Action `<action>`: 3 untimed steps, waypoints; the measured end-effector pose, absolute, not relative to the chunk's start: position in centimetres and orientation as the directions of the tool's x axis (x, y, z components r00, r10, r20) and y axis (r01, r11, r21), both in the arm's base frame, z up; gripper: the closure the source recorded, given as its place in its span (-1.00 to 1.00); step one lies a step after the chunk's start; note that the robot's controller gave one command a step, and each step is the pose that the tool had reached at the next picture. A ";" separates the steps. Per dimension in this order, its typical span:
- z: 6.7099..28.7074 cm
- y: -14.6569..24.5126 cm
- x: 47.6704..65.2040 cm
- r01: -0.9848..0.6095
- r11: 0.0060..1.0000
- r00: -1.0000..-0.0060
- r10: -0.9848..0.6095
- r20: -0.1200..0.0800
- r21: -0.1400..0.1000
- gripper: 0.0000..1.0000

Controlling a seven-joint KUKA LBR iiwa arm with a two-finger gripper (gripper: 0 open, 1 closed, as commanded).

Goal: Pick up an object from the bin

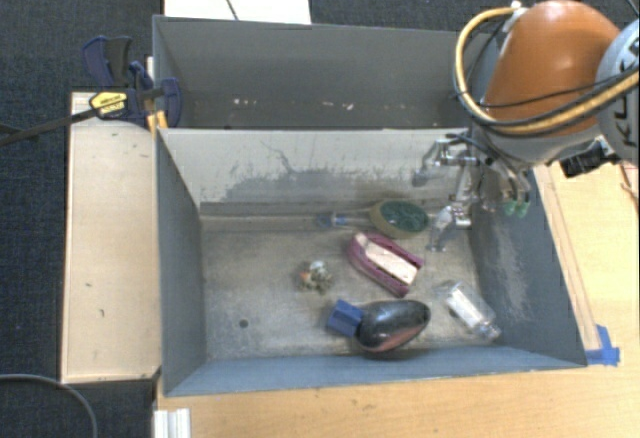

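Observation:
My gripper (452,211) hangs low over the right back part of the bin, close to the right wall. Just left of it lies a round green-faced thing with a blue handle (400,217), the handle pointing left. In front of that lies a purple and white oblong thing (383,261), tilted. None of these things touches the gripper.
A black rounded thing (394,322) lies against the front wall with a blue block (345,317) at its left. A clear plastic piece (470,311) lies at the front right. A small crumpled thing (317,275) sits near the middle. The arm's orange dome hangs over the right rim.

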State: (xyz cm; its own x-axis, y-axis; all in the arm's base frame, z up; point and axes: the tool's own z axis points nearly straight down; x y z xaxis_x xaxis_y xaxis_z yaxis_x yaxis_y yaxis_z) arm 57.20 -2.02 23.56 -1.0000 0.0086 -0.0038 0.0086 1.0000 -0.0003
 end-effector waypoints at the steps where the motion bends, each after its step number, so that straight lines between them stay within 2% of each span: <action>1: 9.2 -0.8 53.9 0.172 0.985 -0.985 0.172 -0.009 0.001 -1.00; 2: 8.9 -0.8 53.8 0.171 0.985 -0.985 0.171 -0.003 0.000 1.00; 3: 21.0 -4.1 54.6 -0.155 0.988 -0.988 -0.155 -0.007 -0.002 1.00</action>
